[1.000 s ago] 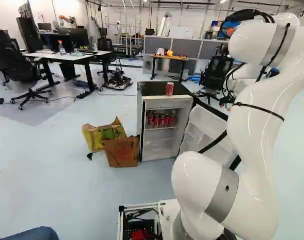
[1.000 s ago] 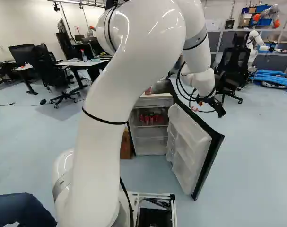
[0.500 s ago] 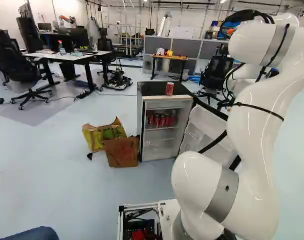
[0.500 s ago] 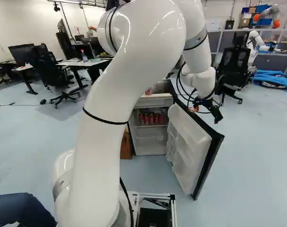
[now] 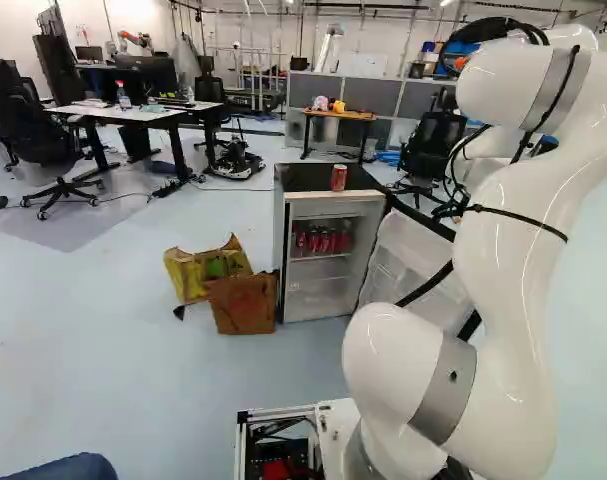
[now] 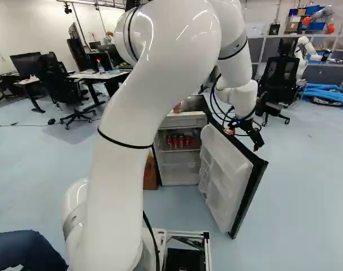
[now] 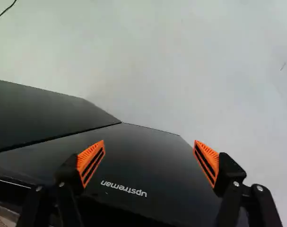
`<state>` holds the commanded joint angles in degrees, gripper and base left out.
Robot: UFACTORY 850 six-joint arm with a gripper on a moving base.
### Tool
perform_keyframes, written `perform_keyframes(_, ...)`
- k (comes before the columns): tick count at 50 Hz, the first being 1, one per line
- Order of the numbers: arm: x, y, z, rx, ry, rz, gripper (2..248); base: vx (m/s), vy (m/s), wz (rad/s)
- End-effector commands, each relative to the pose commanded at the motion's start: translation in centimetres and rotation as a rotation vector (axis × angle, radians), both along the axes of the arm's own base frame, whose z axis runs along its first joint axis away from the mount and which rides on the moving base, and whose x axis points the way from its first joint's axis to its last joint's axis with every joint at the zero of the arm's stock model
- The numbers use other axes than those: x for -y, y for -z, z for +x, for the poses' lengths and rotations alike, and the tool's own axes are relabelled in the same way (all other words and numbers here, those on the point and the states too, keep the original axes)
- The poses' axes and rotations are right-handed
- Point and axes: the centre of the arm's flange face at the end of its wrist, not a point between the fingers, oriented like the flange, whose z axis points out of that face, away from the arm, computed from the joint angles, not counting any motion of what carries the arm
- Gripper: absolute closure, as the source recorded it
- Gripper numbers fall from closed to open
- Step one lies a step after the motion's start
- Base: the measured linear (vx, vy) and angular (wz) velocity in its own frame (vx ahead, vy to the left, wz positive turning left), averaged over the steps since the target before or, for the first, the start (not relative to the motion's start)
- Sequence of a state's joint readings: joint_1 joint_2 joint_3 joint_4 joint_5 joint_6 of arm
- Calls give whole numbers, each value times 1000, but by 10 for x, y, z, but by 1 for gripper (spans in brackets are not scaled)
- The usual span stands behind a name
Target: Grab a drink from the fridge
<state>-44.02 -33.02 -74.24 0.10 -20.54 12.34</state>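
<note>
Red cans (image 5: 321,241) are standing in a row on the upper shelf inside the fridge (image 5: 279,245). One more can (image 5: 339,177) is standing upright on the fridge's black top, near the front edge, at 12 o'clock from the row in the left base view. Fridge is sitting at 12 o'clock from the base. Its door (image 6: 226,169) is hanging open, at 4 o'clock from the shelves in the right base view, white racks facing in.

Pincer (image 6: 257,145) is hanging just beside the door's outer side, at 3 o'clock from the shelved cans in the right base view. Wrist view: pincer (image 7: 149,158) is standing wide, orange pads (image 7: 92,160) well apart, fridge's black panels spreading under and ahead of it. Can't tell if it's touching them. Arm (image 6: 131,113) is arching up from the foot joint and over.

Left base view, from the fridge: brown box (image 5: 245,304) is leaning at 8 o'clock, yellow box (image 5: 205,272) is lying just past it at 9. Small tabletop (image 5: 333,115) is standing at 12, chair (image 5: 431,150) at 1, white desk-height tabletop (image 5: 133,112) at 10.
</note>
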Motion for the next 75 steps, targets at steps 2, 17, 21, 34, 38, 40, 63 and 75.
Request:
perform_keyframes(2,-1,0,-1,-1,0,1,3,0,0,0)
perform_keyframes(17,-10,-1,-11,-10,0,10,3,0,0,0)
perform_keyframes(21,-13,-1,-13,-12,0,12,3,0,0,0)
perform_keyframes(34,-23,-1,-20,-20,-4,19,3,0,0,0)
perform_keyframes(38,-26,-1,-22,-22,-5,21,3,0,0,0)
perform_keyframes(40,-28,-2,-23,-23,-6,23,3,0,0,0)
perform_keyframes(63,-52,-2,-35,-39,-23,37,3,0,0,0)
perform_keyframes(75,-65,-3,-41,-47,-33,44,3,0,0,0)
